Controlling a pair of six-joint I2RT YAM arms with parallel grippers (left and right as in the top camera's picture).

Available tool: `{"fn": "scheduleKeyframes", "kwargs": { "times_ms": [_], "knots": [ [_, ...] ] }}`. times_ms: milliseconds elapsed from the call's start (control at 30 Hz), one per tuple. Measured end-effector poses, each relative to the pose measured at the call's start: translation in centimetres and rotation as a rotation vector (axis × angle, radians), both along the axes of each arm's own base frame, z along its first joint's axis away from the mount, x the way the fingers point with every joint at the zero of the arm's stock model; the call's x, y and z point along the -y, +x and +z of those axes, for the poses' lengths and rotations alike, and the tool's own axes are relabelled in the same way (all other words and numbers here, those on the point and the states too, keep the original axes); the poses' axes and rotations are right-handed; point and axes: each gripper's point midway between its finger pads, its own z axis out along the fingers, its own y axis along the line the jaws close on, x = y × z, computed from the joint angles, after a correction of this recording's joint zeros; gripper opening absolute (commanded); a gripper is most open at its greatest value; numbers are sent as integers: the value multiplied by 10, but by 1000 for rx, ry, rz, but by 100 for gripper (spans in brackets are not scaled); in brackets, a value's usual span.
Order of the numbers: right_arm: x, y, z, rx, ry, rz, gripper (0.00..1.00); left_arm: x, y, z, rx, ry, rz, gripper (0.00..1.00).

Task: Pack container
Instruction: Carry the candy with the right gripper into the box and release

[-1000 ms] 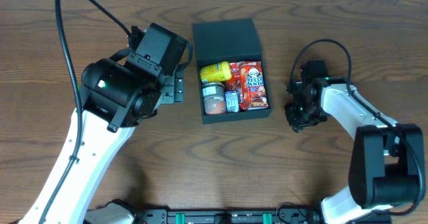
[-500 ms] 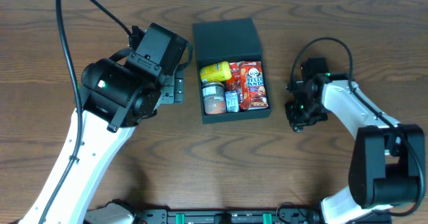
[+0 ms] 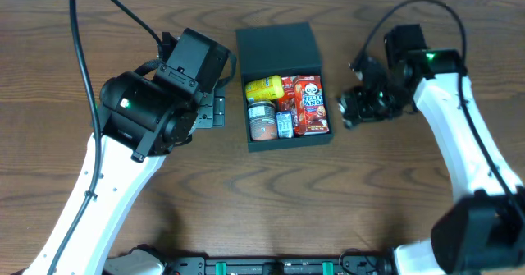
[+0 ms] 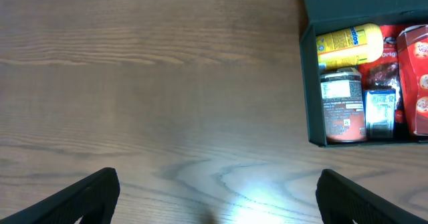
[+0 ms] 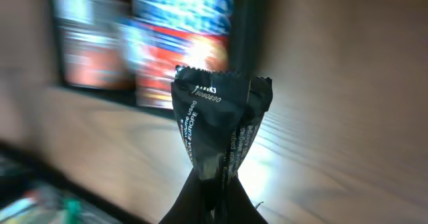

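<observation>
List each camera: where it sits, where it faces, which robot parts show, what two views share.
Overhead: above table, looking straight down; left arm, right arm flank dark teal-green square matte box.
Left wrist: on left arm, facing down at tabletop; open left gripper at bottom.
Right wrist: on right arm, facing along right gripper, shut on black foil packet.
Shared: box, in overhead and left wrist.

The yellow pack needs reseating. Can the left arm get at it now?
Probably yes: the container's lid lies open, nothing covers the yellow pack, and the left fingers stand open alongside.
</observation>
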Motion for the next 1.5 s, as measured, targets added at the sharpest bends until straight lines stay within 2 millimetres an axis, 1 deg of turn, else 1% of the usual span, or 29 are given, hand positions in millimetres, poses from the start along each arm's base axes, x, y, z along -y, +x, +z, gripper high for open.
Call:
{"fn": "scheduleKeyframes", "kwargs": {
  "times_ms": [100,167,333,367,467,567,667,800,900,1067,1267,1300,1333,1367,1400,1433,1500],
  "knots": [
    [-26,2,23,49,73,1,2,0,-1,0,-2,2,0,95],
    [-43,0,29,54,108,6,2,-1,-1,-1,-6,4,0,95],
    [-77,0,30,59,118,0,1,-2,-3,-2,-17,7,-1,95],
    [-85,0,28,61,107,-8,1,-1,-4,-2,-21,3,-3,95],
    [-96,2,18,48,77,-31,2,1,-5,-3,-27,-5,-8,95],
    [-100,9,-3,7,42,-63,2,2,-7,-4,-41,-13,-13,95],
    [-98,16,-28,-42,-3,-103,1,1,-10,-6,-55,-8,-14,95],
    [-98,22,-57,-94,-38,-125,1,2,-12,-7,-65,-12,-18,95],
    [-99,27,-73,-110,-53,-129,1,3,-13,-8,-70,-21,-21,95],
    [-104,34,-90,-115,-54,-129,2,4,-13,-8,-71,-23,-23,95],
    [-109,45,-89,-75,-32,-130,1,4,-13,-8,-71,-23,-23,95],
    [-109,45,-89,-75,-32,-131,4,4,-13,-8,-71,-23,-23,95],
    [-109,45,-89,-76,-32,-133,11,4,-13,-8,-71,-23,-23,95],
    [-109,45,-89,-77,-32,-134,20,4,-13,-8,-71,-23,-23,95],
    [-109,45,-89,-77,-32,-135,35,4,-13,-8,-71,-23,-23,95],
    [-109,45,-89,-78,-32,-140,46,4,-13,-8,-71,-23,-23,95],
    [-109,45,-88,-79,-30,-141,61,4,-13,-8,-72,-23,-23,95]
  ]
}}
